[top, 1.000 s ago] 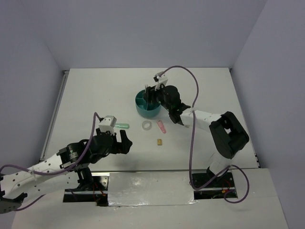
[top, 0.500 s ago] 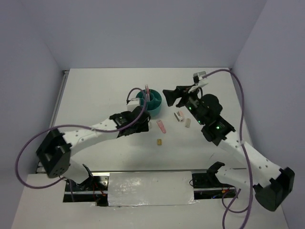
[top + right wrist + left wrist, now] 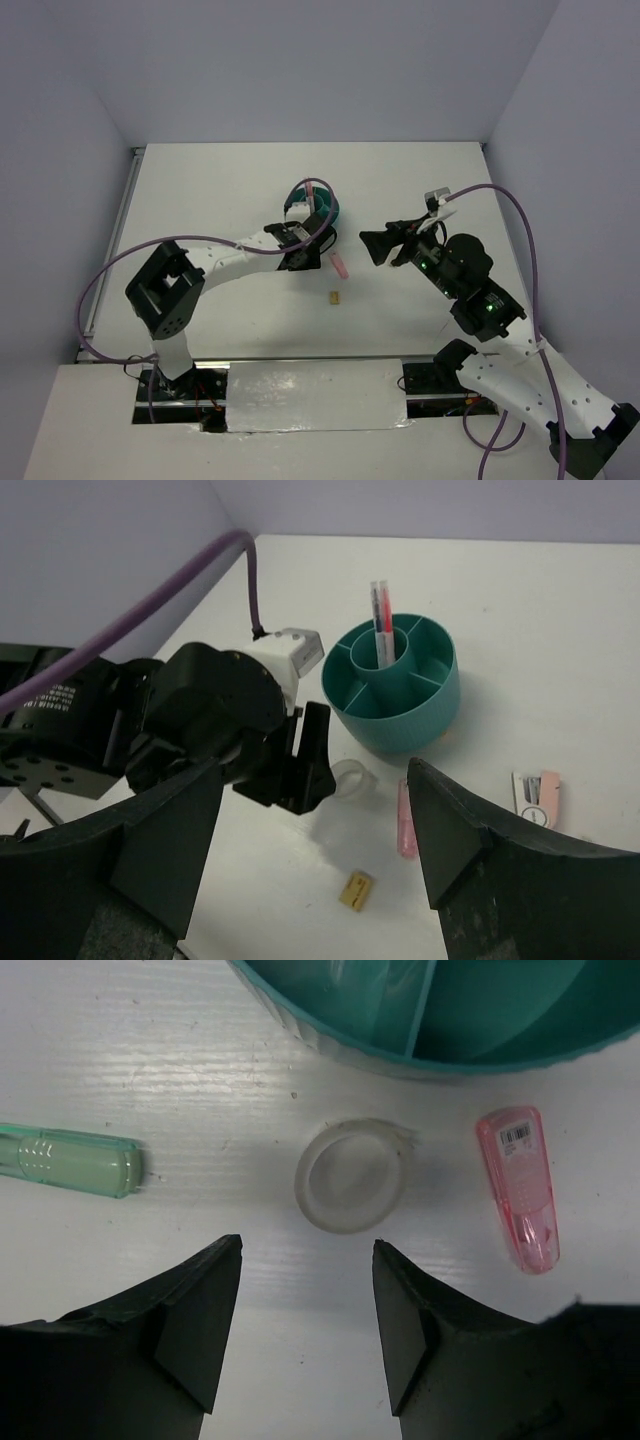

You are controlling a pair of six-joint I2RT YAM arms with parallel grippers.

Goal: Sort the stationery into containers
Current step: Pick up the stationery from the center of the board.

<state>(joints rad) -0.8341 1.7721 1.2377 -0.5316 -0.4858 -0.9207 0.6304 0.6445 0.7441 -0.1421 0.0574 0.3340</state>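
The teal organiser (image 3: 318, 208) stands mid-table, with a pink-red pen (image 3: 382, 620) upright in its central cup. My left gripper (image 3: 305, 1260) is open and empty, just short of the clear tape ring (image 3: 350, 1177). The mint-green capsule (image 3: 70, 1158) lies to the ring's left and the pink eraser (image 3: 520, 1200) to its right, below the organiser (image 3: 430, 1020). My right gripper (image 3: 372, 245) is open and empty, raised to the right of the organiser. In its view are the organiser (image 3: 395, 685), the ring (image 3: 350, 777), the eraser (image 3: 406, 820) and the yellow block (image 3: 355, 888).
A pink-white piece (image 3: 537, 795) lies right of the eraser. The yellow block (image 3: 334, 297) sits alone toward the near edge, with the eraser (image 3: 340, 265) beyond it. The left arm (image 3: 220, 260) crosses the table from the left. Walls close the far and side edges.
My left arm has swung from the near left up to the organiser's near side. My right arm has drawn back from the organiser to the right. The pen now stands in the cup.
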